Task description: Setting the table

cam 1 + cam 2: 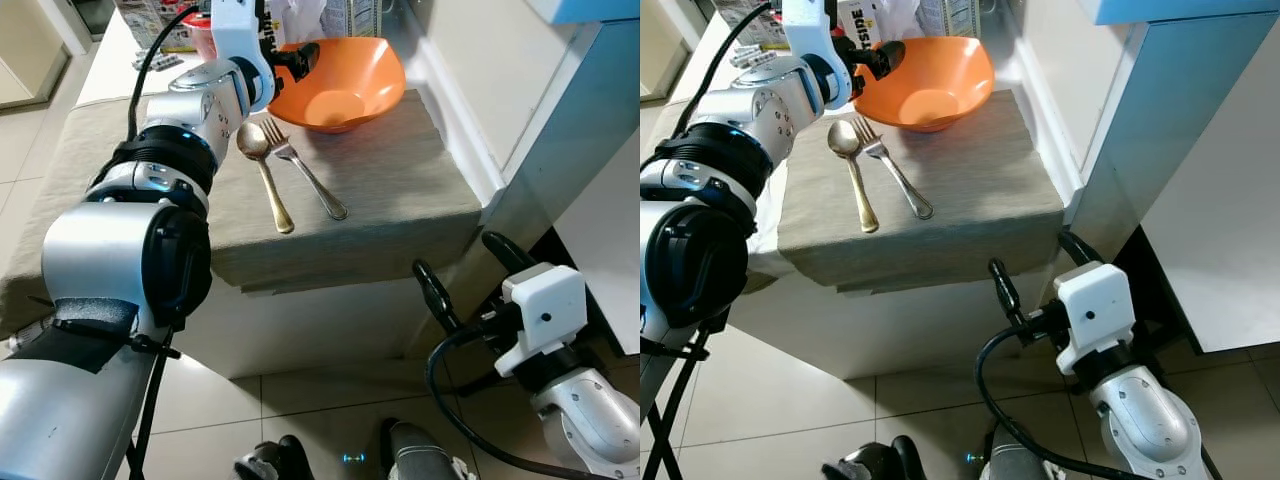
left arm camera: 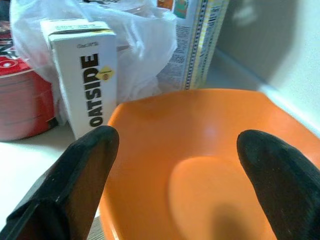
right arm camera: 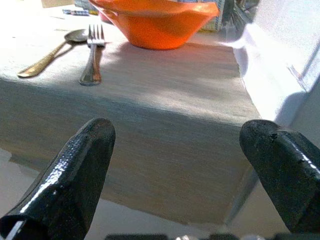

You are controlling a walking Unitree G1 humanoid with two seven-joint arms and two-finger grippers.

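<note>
Cutlery and bowl are laid: gold metal spoon (image 1: 264, 176) and silver metal fork (image 1: 303, 168) side by side, glossy orange bowl (image 1: 340, 82) toward the counter's (image 1: 400, 190) far edge. Left tool (image 2: 170, 175) wide at its rim; right tool (image 3: 180, 170) wide, below the near edge. Little seems left.

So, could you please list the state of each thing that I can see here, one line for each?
Orange plastic bowl: upright, empty, on the cloth.
Gold metal spoon: lying flat, bowl end toward the orange bowl.
Silver metal fork: lying flat beside the spoon, touching it.
White Oatside carton: standing upright behind the bowl.
Left gripper: open, at the bowl's rim.
Right gripper: open, low before the table.
</note>
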